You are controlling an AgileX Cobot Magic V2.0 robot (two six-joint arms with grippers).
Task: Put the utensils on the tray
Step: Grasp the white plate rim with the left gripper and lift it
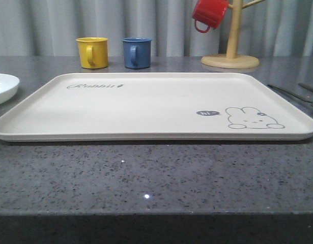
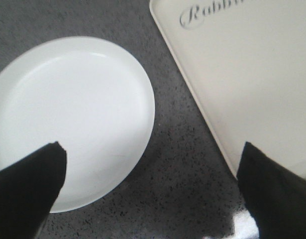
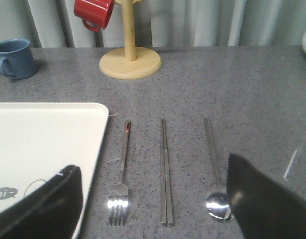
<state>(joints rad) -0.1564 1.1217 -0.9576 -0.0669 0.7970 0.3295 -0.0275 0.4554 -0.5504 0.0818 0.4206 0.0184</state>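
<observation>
The cream tray (image 1: pixel 146 107) with the rabbit drawing lies across the middle of the grey counter, bare on top; its corner also shows in the right wrist view (image 3: pixel 38 144). To the right of the tray lie three silver utensils side by side: a fork (image 3: pixel 122 174), a pair of chopsticks (image 3: pixel 165 172) and a spoon (image 3: pixel 215 172). My right gripper (image 3: pixel 153 199) hovers open above them, nothing between its fingers. My left gripper (image 2: pixel 153 189) is open over bare counter between the tray's edge (image 2: pixel 207 114) and a white plate.
A round white plate (image 2: pixel 68 124) sits left of the tray. Behind the tray stand a yellow mug (image 1: pixel 92 52) and a blue mug (image 1: pixel 136 52). A wooden mug tree (image 1: pixel 231 51) with a red mug (image 1: pixel 208 14) stands at the back right.
</observation>
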